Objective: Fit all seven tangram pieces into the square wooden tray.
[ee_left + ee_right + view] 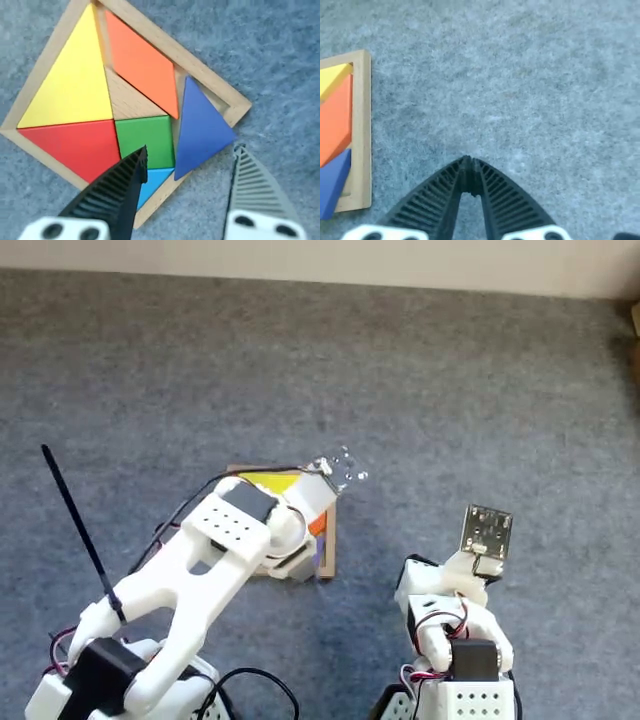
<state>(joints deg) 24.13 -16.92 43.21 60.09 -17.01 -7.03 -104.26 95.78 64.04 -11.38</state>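
Note:
The square wooden tray (239, 104) holds a yellow triangle (72, 82), a red triangle (75, 146), an orange parallelogram (142, 62), a green square (146, 140) and a light blue triangle (152, 180). A dark blue triangle (200, 127) lies tilted over the tray's rim, partly in and partly out. A plain wooden triangle lies between orange, yellow and green. My left gripper (190, 152) hangs open above the blue triangle, a finger on each side. My right gripper (469, 165) is shut over bare carpet, beside the tray (361, 130). In the high view the left arm (235, 530) covers most of the tray (328, 540).
Grey carpet (330, 370) covers the whole table. A thin black rod (80, 530) stands at the left arm's base. The right arm (455, 620) sits folded at the lower right, apart from the tray.

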